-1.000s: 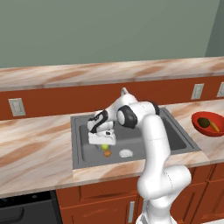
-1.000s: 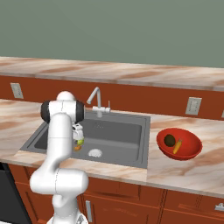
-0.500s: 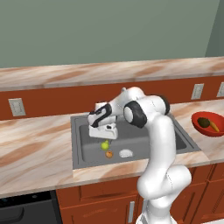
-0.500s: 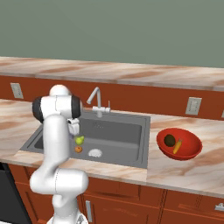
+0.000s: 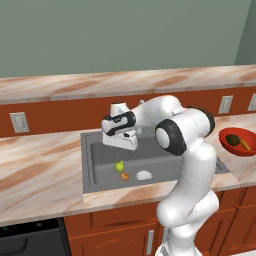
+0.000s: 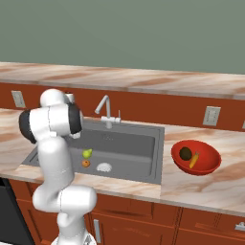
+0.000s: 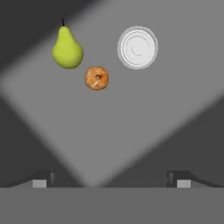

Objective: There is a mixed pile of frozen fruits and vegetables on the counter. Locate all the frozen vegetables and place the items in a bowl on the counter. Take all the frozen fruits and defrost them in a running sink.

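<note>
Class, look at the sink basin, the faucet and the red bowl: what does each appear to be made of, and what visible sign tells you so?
Sink: probably matte stone composite or coated metal; flat dark grey, no glints.
Faucet: likely polished metal; thin, silvery, pale highlights.
Bowl: glazed ceramic or glossy plastic; uniform red with a shine, which one the look leaves open.
</note>
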